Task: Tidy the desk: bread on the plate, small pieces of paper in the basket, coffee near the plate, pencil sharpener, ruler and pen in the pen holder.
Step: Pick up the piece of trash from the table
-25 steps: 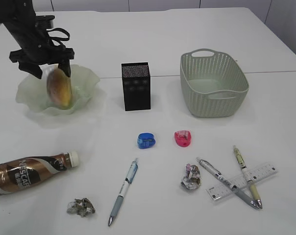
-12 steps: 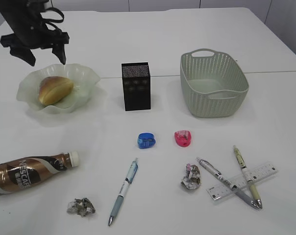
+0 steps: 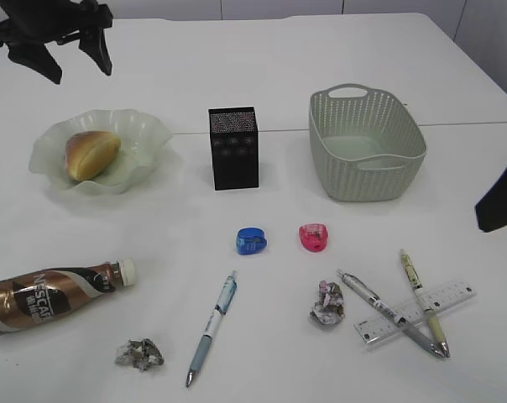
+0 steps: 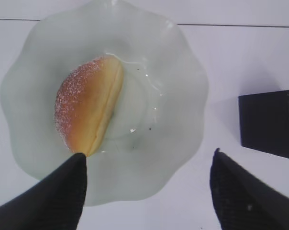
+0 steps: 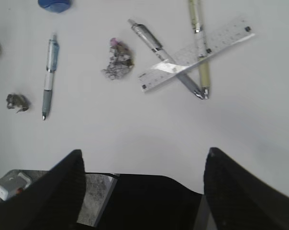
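The bread [image 3: 92, 154] lies on the green plate [image 3: 144, 128], sugary side up in the left wrist view [image 4: 89, 112]. My left gripper [image 3: 60, 60] is open and empty, high above the plate's back edge [image 4: 147, 163]. My right gripper [image 5: 142, 158] is open and empty above the desk's front. The coffee [image 3: 48, 294] lies on its side at front left. Two paper wads [image 3: 139, 354] [image 3: 327, 304], a blue-grip pen [image 3: 211, 327], the blue sharpener [image 3: 251, 242], the pink sharpener [image 3: 313, 237] and the ruler [image 3: 455, 298] under two crossed pens [image 3: 388, 312] lie on the desk.
The black mesh pen holder [image 3: 233, 147] stands at centre. The sage-green basket [image 3: 367, 143] stands to its right with nothing showing in it. My right arm [image 3: 501, 197] shows as a dark shape at the right edge. A table seam runs behind the plate.
My left gripper let go of the bread, which now rests on the plate, and rose up and back. My right arm has come into view at the right edge.
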You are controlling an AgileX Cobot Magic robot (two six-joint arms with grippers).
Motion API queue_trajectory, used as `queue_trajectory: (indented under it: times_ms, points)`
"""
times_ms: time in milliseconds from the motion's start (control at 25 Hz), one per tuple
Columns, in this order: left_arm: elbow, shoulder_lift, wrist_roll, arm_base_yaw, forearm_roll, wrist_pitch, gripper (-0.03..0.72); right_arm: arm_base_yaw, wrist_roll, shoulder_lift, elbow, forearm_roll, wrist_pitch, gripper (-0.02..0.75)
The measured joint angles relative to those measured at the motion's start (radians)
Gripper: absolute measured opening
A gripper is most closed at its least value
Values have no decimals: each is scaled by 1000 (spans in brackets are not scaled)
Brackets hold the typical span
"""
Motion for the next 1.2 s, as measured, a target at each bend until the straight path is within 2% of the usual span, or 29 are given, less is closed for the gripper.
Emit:
queue_trajectory:
  times_ms: [320, 800, 1000, 1200]
  points:
    - [0, -127, 16, -4, -14, 9, 585, 247, 25, 98, -18, 30, -76, 564]
    - [0, -340, 22, -4, -15, 18, 564, 275, 8, 230, -37, 36, -213, 563]
    - [-1, -378, 24, -4, -14, 20, 562, 352, 57, 346, -142, -80, -209, 564]
    - [-2, -384, 24, -4, -14, 20, 559, 411, 162, 498, -258, -232, -130, 563]
